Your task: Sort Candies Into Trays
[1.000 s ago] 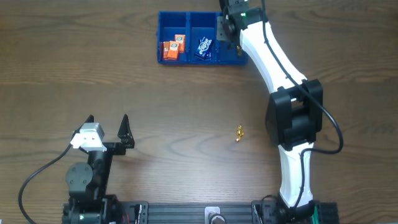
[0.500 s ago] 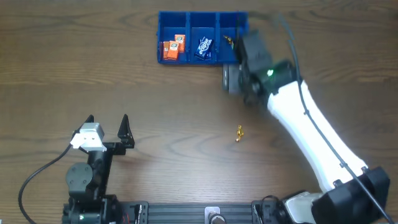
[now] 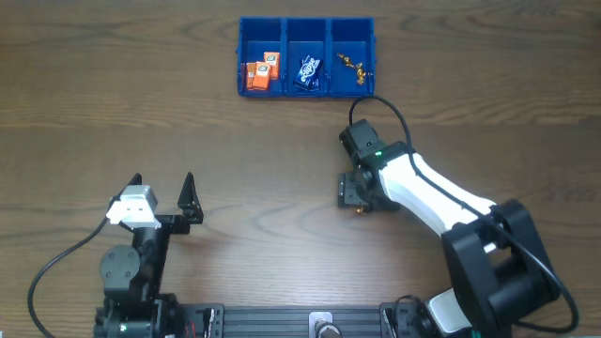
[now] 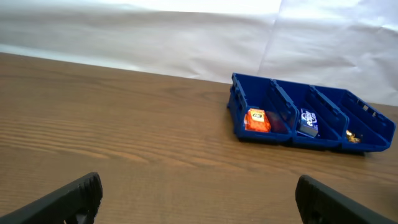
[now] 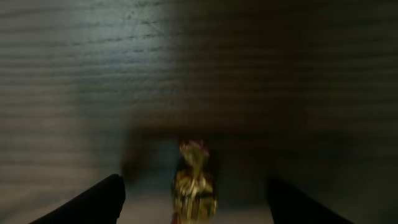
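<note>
On the dark, fine-grained wooden worktop one loose gold-foil candy lies right of centre on the near half. Its crinkled wrapper is pinched into a small twisted tuft with a touch of red at the end. The right end effector stands directly over it. Its two dark fingers are spread wide, one on each side of the candy, and neither touches the foil. We see the candy resting on the wood in the shadow of the wrist.

At the far edge of the worktop, near the middle, sits a blue plastic tray. It is a rectangular bin with thin upright walls that divide it into three side-by-side compartments. The left compartment holds orange wrapped candies, which are blocky and glossy. The middle one holds a blue wrapped candy with a shiny printed wrapper. The right one holds small gold-foil pieces like the loose candy.

The left end effector is at the near left, well away from the tray and from the loose candy. Its black, pointed fingers are set wide apart and hold nothing. In its wrist view the tray shows across bare wood, with a white sheet hanging behind the worktop's far edge.
</note>
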Robot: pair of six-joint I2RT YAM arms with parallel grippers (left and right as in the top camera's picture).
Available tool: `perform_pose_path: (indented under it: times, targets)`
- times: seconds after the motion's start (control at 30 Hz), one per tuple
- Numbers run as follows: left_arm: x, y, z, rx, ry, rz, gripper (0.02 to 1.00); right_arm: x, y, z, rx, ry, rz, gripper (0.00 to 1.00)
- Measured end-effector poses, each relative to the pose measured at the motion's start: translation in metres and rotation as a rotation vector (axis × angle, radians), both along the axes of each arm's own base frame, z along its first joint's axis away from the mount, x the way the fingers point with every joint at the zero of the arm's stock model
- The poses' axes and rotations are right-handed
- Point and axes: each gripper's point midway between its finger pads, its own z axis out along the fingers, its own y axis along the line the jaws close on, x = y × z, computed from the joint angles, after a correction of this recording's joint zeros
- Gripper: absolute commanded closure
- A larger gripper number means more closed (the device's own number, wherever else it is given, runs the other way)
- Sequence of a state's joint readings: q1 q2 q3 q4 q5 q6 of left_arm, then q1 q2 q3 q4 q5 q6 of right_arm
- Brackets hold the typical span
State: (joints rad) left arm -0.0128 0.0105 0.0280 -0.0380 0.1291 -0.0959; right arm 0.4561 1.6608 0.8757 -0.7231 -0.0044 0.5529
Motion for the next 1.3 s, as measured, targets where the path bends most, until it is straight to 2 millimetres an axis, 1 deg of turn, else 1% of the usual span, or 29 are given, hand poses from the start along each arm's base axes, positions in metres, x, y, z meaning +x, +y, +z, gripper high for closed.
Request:
perform_pose_path:
  times: [0.03,0.07,0.17,0.23,0.4,0.47,0.5,0.57,0.6,0.67,0.73,0.77,0.8,0.83,0.87,0.9,0.93,1.0,1.03,1.07,1.1,1.13,1.17,1.23,1.3]
  targets:
    - [0.000,0.000,0.000,0.000,0.000,0.000,0.020,0.000,-0.001,-0.005,-0.011,0.011,-0.003,0.411]
    - [0.000,0.000,0.000,0.000,0.000,0.000,0.020,0.000,-0.001,-0.005,-0.010,0.011,-0.005,0.457]
    - [0.000,0.000,0.000,0.000,0.000,0.000,0.020,0.000,-0.001,-0.005,-0.011,0.010,-0.012,0.669]
    - [0.000,0.000,0.000,0.000,0.000,0.000,0.020,0.000,-0.001,-0.005,-0.008,0.011,-0.014,0.741]
    - [0.000,0.000,0.000,0.000,0.000,0.000,0.020,0.000,0.000,-0.005,-0.005,0.012,-0.017,0.814]
    - [0.000,0.000,0.000,0.000,0.000,0.000,0.020,-0.002,-0.001,-0.003,-0.011,0.024,-0.019,0.825]
    - [0.000,0.000,0.000,0.000,0.000,0.000,0.020,-0.006,-0.002,0.000,-0.020,0.045,-0.019,0.825]
    - [0.000,0.000,0.000,0.000,0.000,0.000,0.020,0.001,0.001,0.013,-0.020,0.041,-0.015,0.820]
    - [0.000,0.000,0.000,0.000,0.000,0.000,0.020,0.009,0.004,0.027,-0.015,0.026,-0.007,0.820]
    - [0.000,0.000,0.000,0.000,0.000,0.000,0.020,0.042,0.015,0.070,0.004,-0.070,0.015,0.818]
    - [0.000,0.000,0.000,0.000,-0.001,0.000,0.023,0.088,0.027,0.130,0.044,-0.231,0.028,0.818]
    - [0.000,0.000,0.000,0.000,-0.001,0.000,0.020,0.118,0.029,0.170,0.071,-0.345,0.024,0.820]
    - [0.000,0.000,0.000,0.000,0.000,0.000,0.020,0.143,0.027,0.202,0.082,-0.435,0.015,0.818]
    - [0.000,0.000,0.000,0.000,0.000,0.000,0.020,0.163,0.024,0.223,0.083,-0.499,0.002,0.816]
    - [0.000,0.000,0.000,0.000,0.000,0.000,0.020,0.183,0.020,0.240,0.080,-0.559,-0.009,0.814]
    - [0.000,0.000,0.000,0.000,0.000,0.000,0.020,0.208,0.016,0.255,0.067,-0.622,-0.019,0.809]
    - [0.000,0.000,0.000,0.000,0.000,0.000,0.020,0.231,0.014,0.261,0.052,-0.665,-0.020,0.801]
    - [0.000,0.000,0.000,0.000,-0.001,0.000,0.020,0.260,0.011,0.245,0.018,-0.677,-0.011,0.755]
    - [0.000,0.000,0.000,0.000,0.000,0.000,0.020,0.272,0.014,0.233,0.008,-0.676,-0.002,0.667]
    - [0.000,0.000,0.000,0.000,0.000,0.000,0.020,0.281,0.014,0.217,-0.005,-0.662,0.004,0.524]
    - [0.000,0.000,0.000,0.000,0.000,0.000,0.020,0.288,0.016,0.191,-0.023,-0.627,0.017,0.461]
    - [0.000,0.000,0.000,0.000,0.000,0.000,0.020,0.293,0.017,0.176,-0.031,-0.610,0.024,0.384]
    - [0.000,0.000,0.000,0.000,0.000,0.000,0.020,0.299,0.018,0.155,-0.041,-0.586,0.032,0.299]
    - [0.000,0.000,0.000,0.000,0.000,0.000,0.020,0.302,0.019,0.144,-0.048,-0.576,0.043,0.242]
    - [0.000,0.000,0.000,0.000,0.000,0.000,0.020,0.303,0.019,0.146,-0.048,-0.583,0.045,0.235]
